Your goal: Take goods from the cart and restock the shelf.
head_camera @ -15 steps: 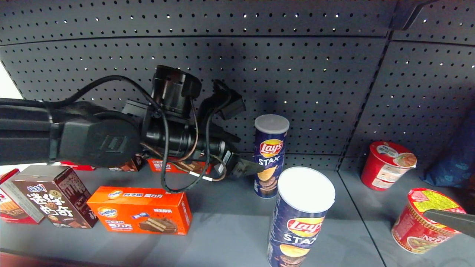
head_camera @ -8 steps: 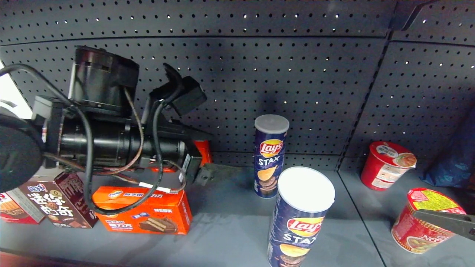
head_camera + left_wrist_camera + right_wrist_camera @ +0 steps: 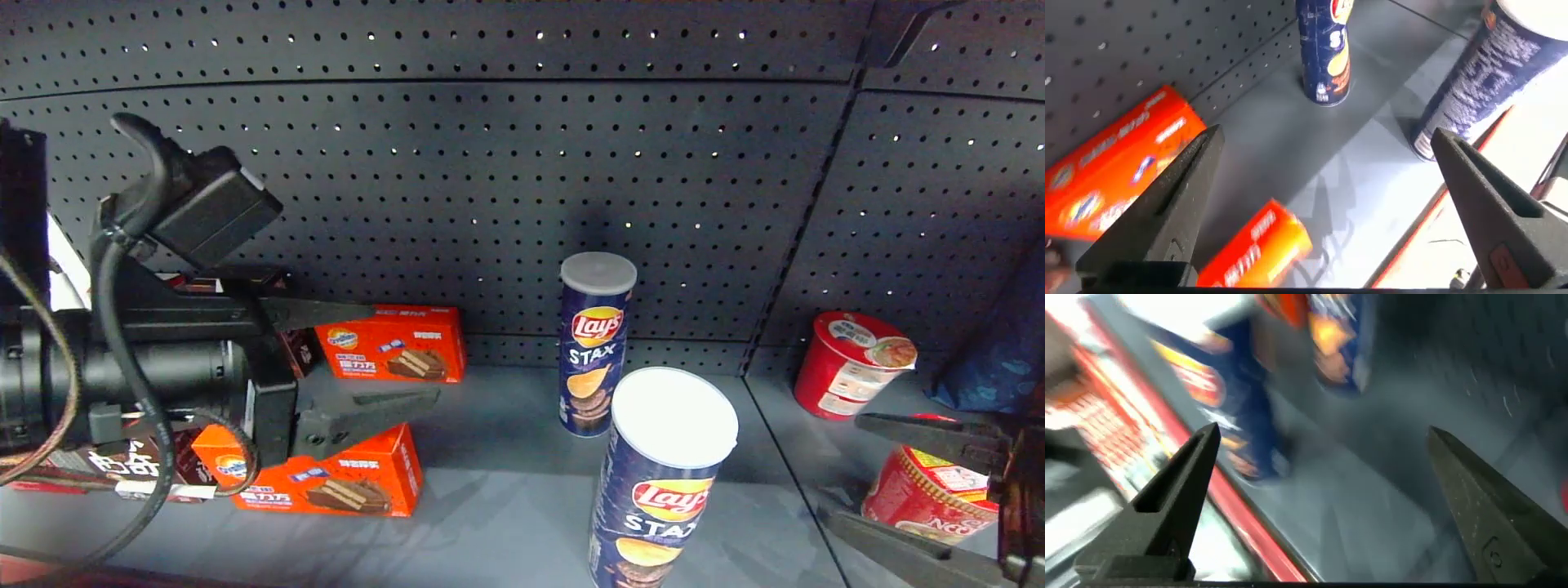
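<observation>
Two blue chip cans stand upright on the grey shelf (image 3: 506,490): one at the back (image 3: 596,343), one nearer the front (image 3: 661,478). My left gripper (image 3: 384,355) is open and empty, to the left of the cans, above the front orange box (image 3: 326,478). A second orange box (image 3: 392,343) lies behind it by the pegboard. In the left wrist view the open fingers (image 3: 1167,212) frame the back can (image 3: 1323,49), the front can (image 3: 1478,77) and both orange boxes (image 3: 1114,163). My right gripper (image 3: 857,469) is open and empty at the lower right, in front of a red noodle cup (image 3: 931,490).
Another red noodle cup (image 3: 849,363) stands at the back right beside a blue bag (image 3: 996,343). Brown boxes (image 3: 139,465) lie at the far left behind my left arm. A vertical divider (image 3: 804,220) splits the pegboard wall. The right wrist view shows the shelf's red front edge (image 3: 1208,490).
My left gripper has drawn back to the left, away from the back chip can, uncovering the rear orange box. My right gripper has come further into view at the lower right.
</observation>
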`<state>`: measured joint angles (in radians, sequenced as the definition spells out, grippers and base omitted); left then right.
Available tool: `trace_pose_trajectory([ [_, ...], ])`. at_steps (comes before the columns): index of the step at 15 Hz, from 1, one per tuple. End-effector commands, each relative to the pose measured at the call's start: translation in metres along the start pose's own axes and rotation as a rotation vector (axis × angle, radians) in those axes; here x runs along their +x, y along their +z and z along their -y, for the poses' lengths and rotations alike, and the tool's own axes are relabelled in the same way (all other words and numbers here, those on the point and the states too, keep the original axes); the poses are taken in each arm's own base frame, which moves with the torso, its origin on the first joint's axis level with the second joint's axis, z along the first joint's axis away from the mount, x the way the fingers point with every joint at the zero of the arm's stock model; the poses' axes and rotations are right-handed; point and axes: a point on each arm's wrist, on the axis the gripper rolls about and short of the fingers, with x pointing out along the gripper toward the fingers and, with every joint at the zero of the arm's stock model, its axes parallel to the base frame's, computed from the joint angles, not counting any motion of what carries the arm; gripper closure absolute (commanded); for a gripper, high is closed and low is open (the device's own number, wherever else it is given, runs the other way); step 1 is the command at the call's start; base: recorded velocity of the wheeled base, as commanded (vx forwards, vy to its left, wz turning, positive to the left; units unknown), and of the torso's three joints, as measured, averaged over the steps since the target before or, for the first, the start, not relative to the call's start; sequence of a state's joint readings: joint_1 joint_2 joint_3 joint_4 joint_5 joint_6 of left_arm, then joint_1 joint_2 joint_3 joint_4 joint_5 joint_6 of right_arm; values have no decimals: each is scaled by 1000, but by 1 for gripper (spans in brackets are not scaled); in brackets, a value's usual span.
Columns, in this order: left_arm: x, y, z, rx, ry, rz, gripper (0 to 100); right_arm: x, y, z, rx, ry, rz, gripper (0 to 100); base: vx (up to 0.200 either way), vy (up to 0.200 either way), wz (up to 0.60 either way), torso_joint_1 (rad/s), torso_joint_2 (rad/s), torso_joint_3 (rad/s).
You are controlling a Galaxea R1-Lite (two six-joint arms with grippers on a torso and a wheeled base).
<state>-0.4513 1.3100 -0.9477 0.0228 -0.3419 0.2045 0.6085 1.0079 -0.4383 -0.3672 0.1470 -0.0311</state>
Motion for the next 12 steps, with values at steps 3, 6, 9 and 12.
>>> trace_pose_trajectory([
  [3,-25,-3,-1,-3,62,41,0,24,-2,1,4,-48,-132,0,0,0,0,0,0,0],
  [6,-26,-2,-2,0,106,38,0,37,-14,1,1,-75,-212,0,0,0,0,0,0,0],
  [9,-26,-3,-2,-2,111,32,0,49,-24,1,-8,-135,-280,0,0,0,0,0,0,0],
  [12,-24,-7,-2,-8,110,20,0,63,-30,-4,-15,-150,-330,0,0,0,0,0,0,0],
])
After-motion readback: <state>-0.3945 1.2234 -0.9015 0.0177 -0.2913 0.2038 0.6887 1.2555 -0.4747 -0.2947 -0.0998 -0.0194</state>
